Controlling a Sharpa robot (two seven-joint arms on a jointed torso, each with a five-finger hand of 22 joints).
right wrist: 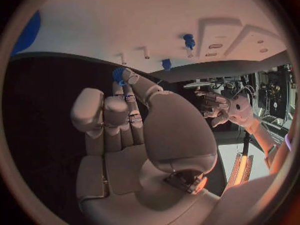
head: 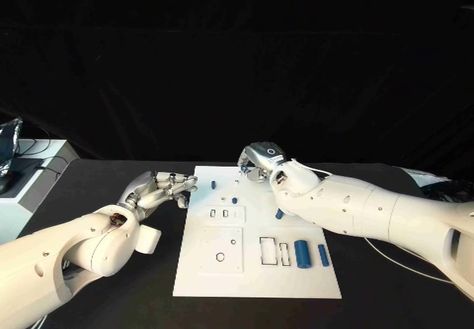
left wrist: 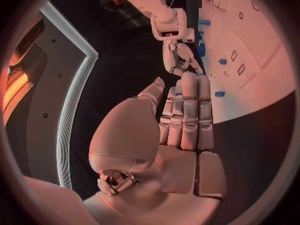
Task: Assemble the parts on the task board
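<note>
My black counter (head: 109, 178) carries the white task board (head: 259, 281), lying flat at its middle before me.

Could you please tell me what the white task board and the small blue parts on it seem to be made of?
The flat white task board looks like matte plastic or painted sheet: even colour, no glare, crisp cut-outs. The small blue cylindrical parts look like moulded or printed plastic: uniform saturated blue, dull sheen. Neither can be confirmed from looks alone.
</note>
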